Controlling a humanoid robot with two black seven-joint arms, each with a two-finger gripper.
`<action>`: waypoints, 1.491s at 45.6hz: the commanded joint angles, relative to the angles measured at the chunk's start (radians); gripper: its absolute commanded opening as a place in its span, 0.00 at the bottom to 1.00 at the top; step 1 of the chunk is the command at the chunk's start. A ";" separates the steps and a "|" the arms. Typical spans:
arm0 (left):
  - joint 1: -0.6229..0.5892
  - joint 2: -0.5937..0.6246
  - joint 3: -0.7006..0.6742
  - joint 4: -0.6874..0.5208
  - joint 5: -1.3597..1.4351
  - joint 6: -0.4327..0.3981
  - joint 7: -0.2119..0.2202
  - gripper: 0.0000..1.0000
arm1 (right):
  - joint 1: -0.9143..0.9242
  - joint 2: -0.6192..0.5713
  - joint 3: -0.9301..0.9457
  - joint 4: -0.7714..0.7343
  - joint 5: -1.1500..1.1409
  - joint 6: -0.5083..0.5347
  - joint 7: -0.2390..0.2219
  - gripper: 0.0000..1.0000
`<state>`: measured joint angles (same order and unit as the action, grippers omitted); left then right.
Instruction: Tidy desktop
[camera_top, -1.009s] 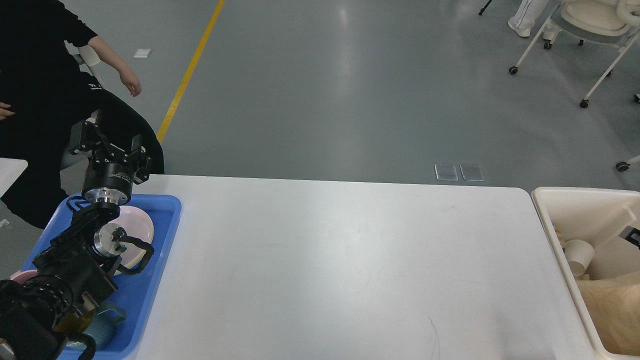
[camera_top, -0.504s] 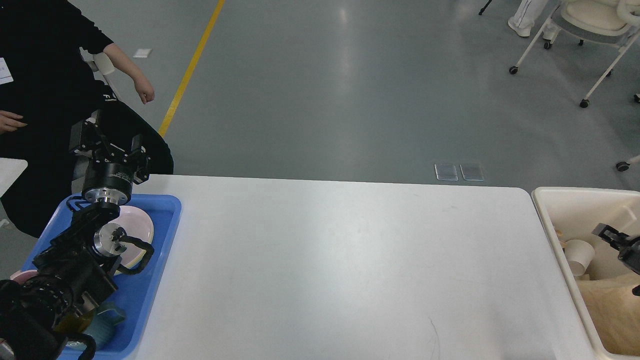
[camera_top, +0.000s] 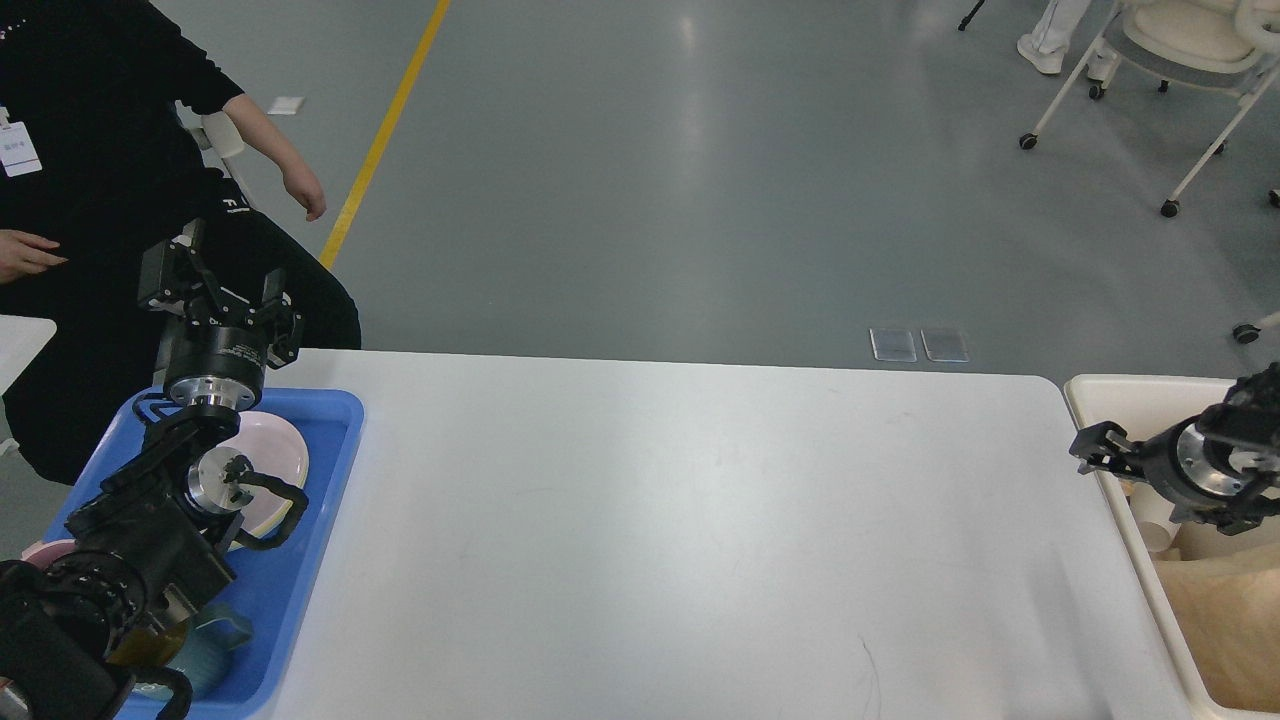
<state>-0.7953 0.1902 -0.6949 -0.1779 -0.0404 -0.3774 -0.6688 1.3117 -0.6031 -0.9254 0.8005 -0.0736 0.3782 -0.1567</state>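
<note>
Desktop (camera_top: 680, 520): large white surface with rounded corners, spanning the middle of the head view between blue tray (camera_top: 300, 560) on the left and cream-white bin (camera_top: 1100, 400) on the right. Faint scuff marks and one thin dark line near the front edge noted on the surface.

Left gripper (camera_top: 215, 280): raised above the far end of the blue tray, pointing up and away, fingers (camera_top: 160, 275) spread apart with nothing between them. Left arm crossing over the tray from the lower left corner.

Blue tray: lying along the left edge of the surface. Pale pink plate (camera_top: 275, 455) inside, partly covered by the arm. Teal item (camera_top: 215, 645) at the near end of the tray, mostly hidden; kind not determinable.

Right gripper (camera_top: 1090, 450): entering from the right edge, held over the left wall of the bin, pointing toward the surface. Seen dark and small; state of fingers cannot be told.

Cream-white bin: standing just beside the right end of the surface. White paper cup (camera_top: 1155, 530) and tan crumpled paper (camera_top: 1220, 630) inside.

Person in black (camera_top: 90, 120) seated past the far left corner. White wheeled chair (camera_top: 1180, 60) on the grey floor at upper right. Yellow floor line (camera_top: 385, 135) running diagonally at upper left.
</note>
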 joint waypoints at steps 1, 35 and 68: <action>-0.001 0.000 0.000 0.000 0.001 0.000 0.000 0.96 | 0.083 -0.044 -0.004 0.005 0.126 0.217 0.000 1.00; -0.001 0.000 0.000 0.000 0.001 0.000 0.000 0.96 | 0.339 -0.182 -0.138 -0.001 0.238 0.324 -0.007 1.00; -0.001 0.000 0.000 0.000 -0.001 0.000 0.000 0.96 | -0.045 -0.008 -0.001 -0.133 0.402 -0.005 -0.027 1.00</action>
<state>-0.7952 0.1902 -0.6949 -0.1779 -0.0409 -0.3774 -0.6688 1.2704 -0.6951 -0.9021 0.6995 0.3249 0.4296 -0.1754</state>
